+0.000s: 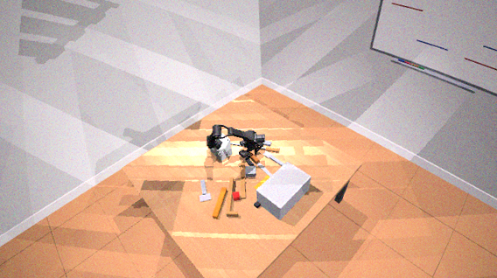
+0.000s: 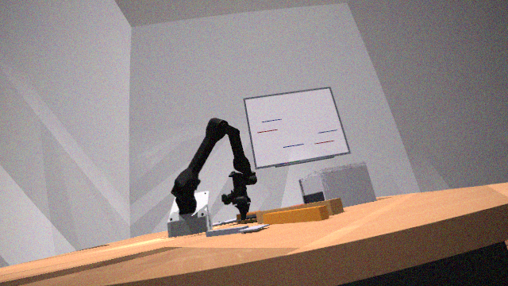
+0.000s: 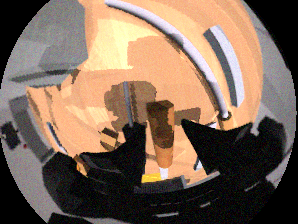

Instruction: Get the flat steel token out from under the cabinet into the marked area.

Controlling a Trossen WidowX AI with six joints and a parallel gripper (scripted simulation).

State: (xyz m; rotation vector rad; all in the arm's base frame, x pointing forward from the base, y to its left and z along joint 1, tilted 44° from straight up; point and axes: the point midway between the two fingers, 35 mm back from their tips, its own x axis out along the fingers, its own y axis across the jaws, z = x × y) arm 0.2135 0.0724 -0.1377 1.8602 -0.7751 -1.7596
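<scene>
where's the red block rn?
Top view: the red block lies on the table left of the grey cabinet, between the two brown sticks.

Table (image 2: 357, 226): wood-look top, warm orange-tan, matt, smooth. Floor (image 1: 391, 234): same wood tone, laid in tiles w/ thin dark seams, matt. Cabinet (image 1: 284, 190): pale grey, flat matt, plastic or painted metal, can't tell which. Orange bar (image 1: 220, 202) & tan stick (image 1: 232, 198): wood-look, matt. Arm (image 2: 216, 148): black, matt w/ slight sheen. Arm base (image 2: 190, 219): light grey, metal-look. 2 grey strips (image 3: 222, 59), (image 3: 149, 16) in wrist view: smooth, steel-like. Whiteboard (image 2: 295, 125): smooth white, grey frame.
</scene>
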